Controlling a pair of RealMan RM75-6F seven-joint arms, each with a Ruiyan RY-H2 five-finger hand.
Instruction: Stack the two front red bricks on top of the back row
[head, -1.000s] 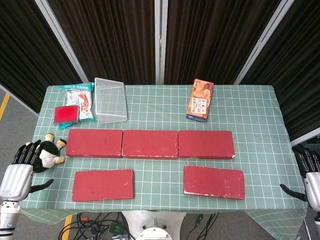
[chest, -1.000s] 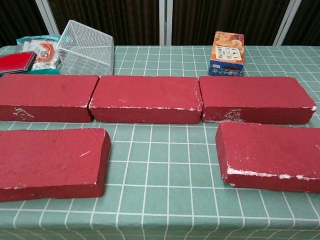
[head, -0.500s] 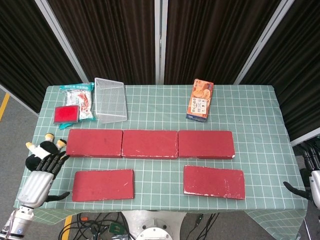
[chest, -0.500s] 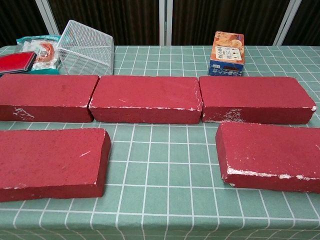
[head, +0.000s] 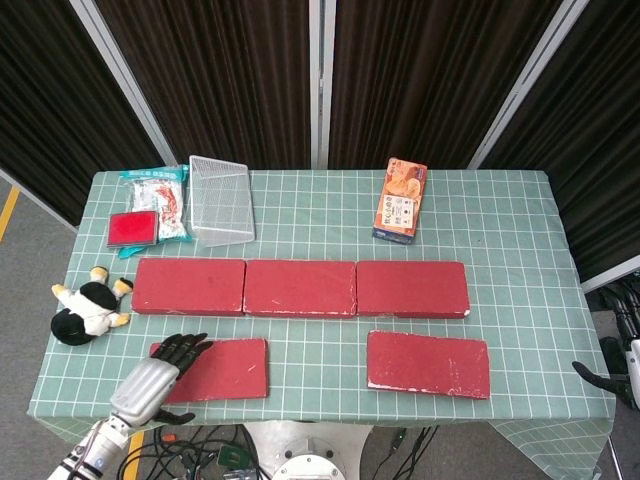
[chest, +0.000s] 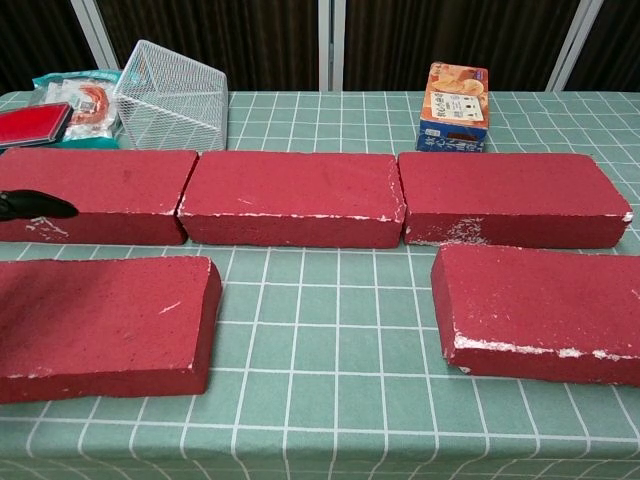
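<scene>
Left hand (head: 150, 383) — fingers apart, empty — over the left end of the front-left brick (head: 215, 368), whose long axis runs left–right; right hand (head: 625, 365) well off the worktop

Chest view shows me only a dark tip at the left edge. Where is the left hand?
Observer: The left hand lies over the left end of the front left brick, fingers spread, holding nothing. Whether it touches the brick, I cannot tell.
Operator: And the right hand? I don't see it at all.
Observer: The right hand is off the table's right edge, well apart from the front right brick.
Operator: Anything near the left hand that I might bump?
Observer: A plush toy lies at the table's left edge, behind the hand and apart from it.
</scene>
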